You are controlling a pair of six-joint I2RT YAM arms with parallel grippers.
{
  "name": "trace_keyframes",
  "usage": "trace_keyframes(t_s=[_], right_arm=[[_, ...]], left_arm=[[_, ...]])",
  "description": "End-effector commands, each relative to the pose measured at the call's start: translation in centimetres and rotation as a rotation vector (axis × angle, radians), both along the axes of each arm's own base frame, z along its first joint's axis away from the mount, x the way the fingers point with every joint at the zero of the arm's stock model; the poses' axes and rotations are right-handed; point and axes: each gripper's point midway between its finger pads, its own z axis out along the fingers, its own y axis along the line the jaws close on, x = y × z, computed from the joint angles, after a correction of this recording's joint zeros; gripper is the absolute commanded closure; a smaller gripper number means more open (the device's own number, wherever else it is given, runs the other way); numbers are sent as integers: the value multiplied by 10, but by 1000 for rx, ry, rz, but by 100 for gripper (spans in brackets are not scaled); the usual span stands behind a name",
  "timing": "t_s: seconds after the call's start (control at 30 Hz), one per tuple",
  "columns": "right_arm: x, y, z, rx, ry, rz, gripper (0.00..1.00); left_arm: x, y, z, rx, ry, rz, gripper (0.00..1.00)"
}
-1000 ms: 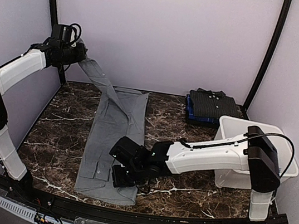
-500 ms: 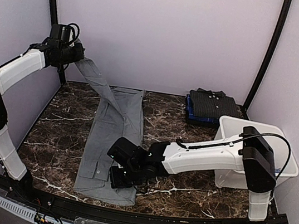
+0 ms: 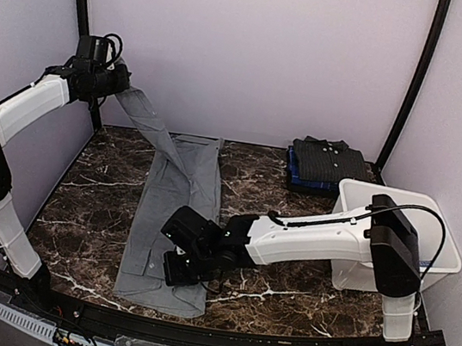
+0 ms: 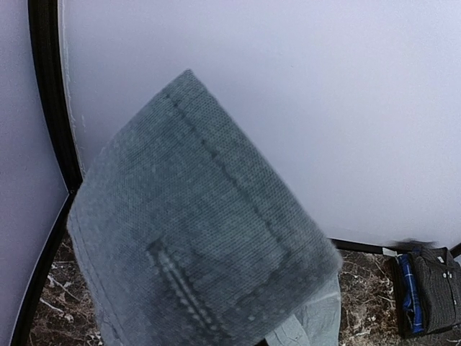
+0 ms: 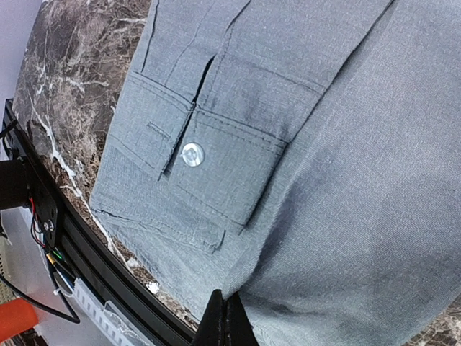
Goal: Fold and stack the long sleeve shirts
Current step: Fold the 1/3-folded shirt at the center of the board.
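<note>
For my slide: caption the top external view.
Left gripper holds a sleeve of the grey shirt aloft; right gripper grips its hem.

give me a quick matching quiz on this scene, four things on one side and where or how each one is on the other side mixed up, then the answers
Things
1 grey shirt
2 folded shirts
3 white tub
4 left gripper

Places or states
a standing at the right edge
b raised at the back left, shut on a sleeve
c stacked at the back right
d laid out lengthwise, left of centre

Pairs: 1-d, 2-c, 3-a, 4-b
</note>
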Motion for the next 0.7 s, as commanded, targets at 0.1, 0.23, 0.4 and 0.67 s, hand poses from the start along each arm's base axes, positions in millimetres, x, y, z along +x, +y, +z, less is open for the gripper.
trace_keyframes(t_s=[0.1, 0.23, 0.4, 0.67], right_arm=[[-6, 2, -10, 13, 30, 27, 100], [-10, 2, -16, 10, 45, 40, 100], [-3, 2, -3, 31, 9, 36, 82], [67, -4, 90, 224, -143, -13, 55]], left_arm=[[-9, 5, 26, 3, -70, 1, 99], [-10, 4, 22, -4, -64, -3, 99], [-11, 1, 13, -26, -58, -15, 99], [-20, -5, -6, -75, -45, -41, 99]])
